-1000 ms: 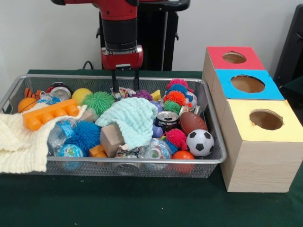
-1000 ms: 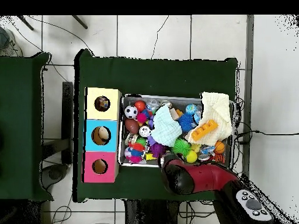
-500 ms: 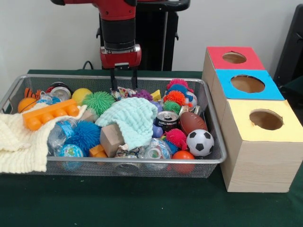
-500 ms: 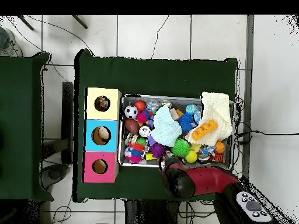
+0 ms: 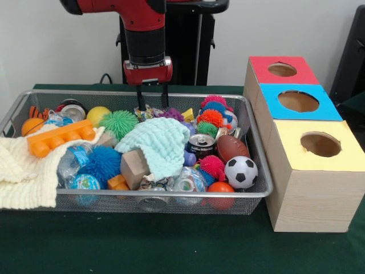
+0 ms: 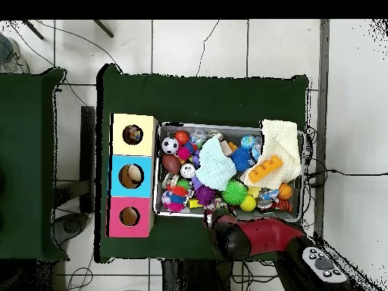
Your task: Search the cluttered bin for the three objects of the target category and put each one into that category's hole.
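We see a dark green worktop (image 5: 171,245), a mint-green knitted cloth (image 5: 159,142), a cream cloth (image 5: 20,171), an orange block (image 5: 60,137), a black-and-white soccer ball (image 5: 240,172), a brown football (image 5: 232,147), and red (image 5: 282,69), blue (image 5: 299,101) and yellow (image 5: 319,145) box tops; the can (image 5: 201,145) looks black, perhaps.

Landmark: mint cloth (image 5: 158,144), draped mid-bin.
Bin (image 5: 258,171): wire mesh, on green counter (image 5: 171,245).
Gripper (image 5: 152,97): behind the cloth at the bin's far rim, two dark fingers apart, a crumpled wrapper between their tips.
Left of cloth: green spiky ball (image 5: 118,122), orange brick (image 5: 60,137), blue spiky ball (image 5: 103,162), cream cloth (image 5: 23,171) hanging over the rim.
In front of cloth: wooden block (image 5: 134,167), touching it.
Right of cloth: can (image 5: 201,145), football (image 5: 232,147), soccer ball (image 5: 240,172).
Well right, outside bin: boxes with holes, red (image 5: 279,69), blue (image 5: 296,101), yellow (image 5: 316,145).
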### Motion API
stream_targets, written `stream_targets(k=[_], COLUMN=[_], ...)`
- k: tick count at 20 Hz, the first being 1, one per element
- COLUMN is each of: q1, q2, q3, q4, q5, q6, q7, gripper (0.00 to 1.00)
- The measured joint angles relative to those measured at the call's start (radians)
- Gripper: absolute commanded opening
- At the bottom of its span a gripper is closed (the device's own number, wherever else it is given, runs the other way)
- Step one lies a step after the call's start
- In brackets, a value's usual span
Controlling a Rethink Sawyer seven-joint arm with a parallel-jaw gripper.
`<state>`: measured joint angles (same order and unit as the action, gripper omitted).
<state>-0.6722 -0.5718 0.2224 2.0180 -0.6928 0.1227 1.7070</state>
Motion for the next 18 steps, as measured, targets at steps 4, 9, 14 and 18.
stream_targets(k=[4,9,14,18], q1=[0.002,0.021,0.034,0.047], q2=[0.008,0.032,0.047,0.062], q3=[-0.003,-0.024,-0.048,-0.072], q4=[-0.006,-0.023,-0.025,-0.027], q5=[-0.001,-0.001,-0.001,-0.001], q6=[0.0,-0.021,-0.071,-0.12], q7=[0.0,0.0,0.0,0.0], gripper=[1.0,1.0,1.0,1.0])
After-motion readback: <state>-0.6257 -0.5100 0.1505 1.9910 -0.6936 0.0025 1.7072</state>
